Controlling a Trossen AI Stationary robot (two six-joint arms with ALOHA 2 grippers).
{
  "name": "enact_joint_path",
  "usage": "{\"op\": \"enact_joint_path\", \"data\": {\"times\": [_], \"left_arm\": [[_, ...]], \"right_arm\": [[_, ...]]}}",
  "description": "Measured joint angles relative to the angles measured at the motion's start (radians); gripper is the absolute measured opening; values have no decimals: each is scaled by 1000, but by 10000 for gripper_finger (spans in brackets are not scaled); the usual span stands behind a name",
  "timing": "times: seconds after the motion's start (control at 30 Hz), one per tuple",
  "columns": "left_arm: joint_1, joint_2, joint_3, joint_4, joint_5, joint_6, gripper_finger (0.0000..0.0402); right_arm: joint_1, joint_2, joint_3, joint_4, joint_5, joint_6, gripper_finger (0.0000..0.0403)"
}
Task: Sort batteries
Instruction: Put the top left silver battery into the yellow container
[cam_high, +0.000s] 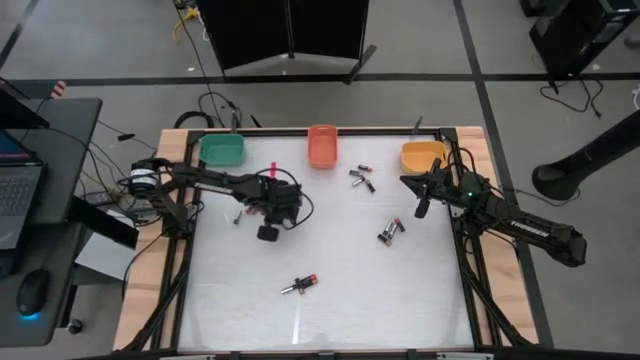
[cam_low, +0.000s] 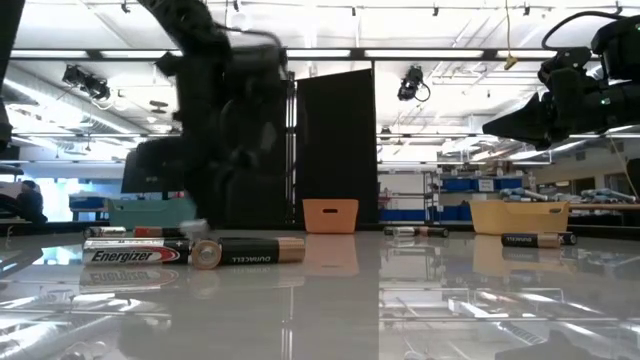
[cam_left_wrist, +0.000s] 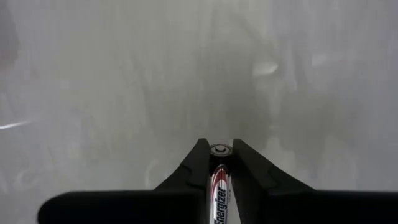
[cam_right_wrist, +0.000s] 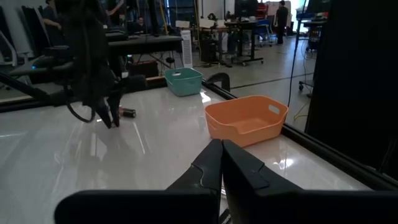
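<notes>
Batteries (cam_high: 391, 232) are lying scattered over the white table (cam_high: 330, 290): a pair right of centre, a small group near the far edge below the orange bin (cam_high: 322, 147), and one with a red end (cam_high: 300, 285) toward the near edge. One more battery (cam_left_wrist: 219, 186) is sitting clamped between the fingers of the left gripper (cam_left_wrist: 219, 152), which is hanging left of centre in the high view (cam_high: 268, 232). Only the left wrist view is showing this: a silvery cell marked Energizer, its end cap poking out between the tips, above bare table. From above, the held cell is too small to make out.

The low view is showing what the overhead one cannot: an Energizer cell (cam_low: 137, 255) and a Duracell cell (cam_low: 250, 251) lying end to end in the foreground, with a further cell (cam_low: 538, 239) off to the right. The left arm is appearing there only as a dark blur.

The right gripper (cam_right_wrist: 221, 149) is hovering at the table's right side near the yellow bin (cam_high: 422, 155), its fingers pressed together on nothing. Its wrist view is looking across at the orange bin (cam_right_wrist: 246, 119), the green bin (cam_right_wrist: 184, 81) and one small cell (cam_right_wrist: 127, 112) beside the left arm. The green bin (cam_high: 222, 150) is standing at the far left corner.
</notes>
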Motion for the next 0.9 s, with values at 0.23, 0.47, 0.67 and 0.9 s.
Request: {"op": "enact_joint_path", "data": {"times": [0.23,0.47,0.67,0.9], "left_arm": [[5,-68,32,154,98,-90,44],[31,-119,21,500,242,-183,44],[56,-96,-72,951,387,-286,44],[90,-94,-191,1371,433,-392,44]], "right_arm": [[0,0,0,0,0,0,22],[0,0,0,0,0,0,22],[0,0,0,0,0,0,22],[0,0,0,10,0,0,22]]}}
